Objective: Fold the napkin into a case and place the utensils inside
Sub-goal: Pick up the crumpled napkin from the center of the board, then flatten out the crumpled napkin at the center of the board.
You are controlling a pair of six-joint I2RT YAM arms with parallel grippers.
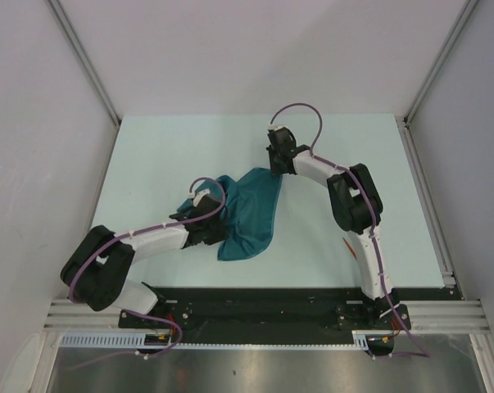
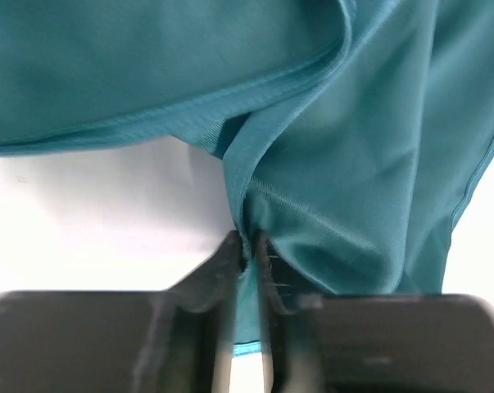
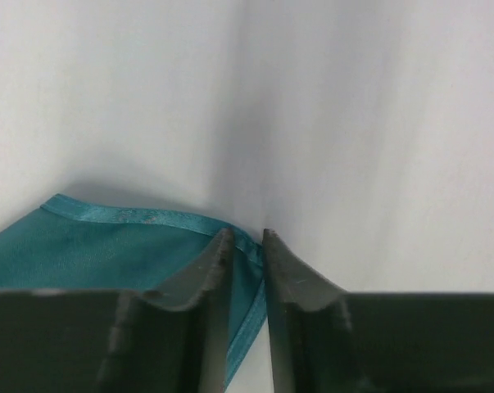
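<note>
Napkin [image 1: 251, 214] — hems in left claw [image 2: 248, 242] and right claw [image 3: 247, 237]

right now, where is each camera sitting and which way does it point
Top external: fixed above and behind the bases, looking down on the table; left arm, right arm and napkin show.
Left wrist: on the left arm, looking along the left gripper, shut on a napkin fold.
Right wrist: on the right arm, looking past the right gripper at the napkin's hemmed corner.
Shared: every view shows the napkin.
</note>
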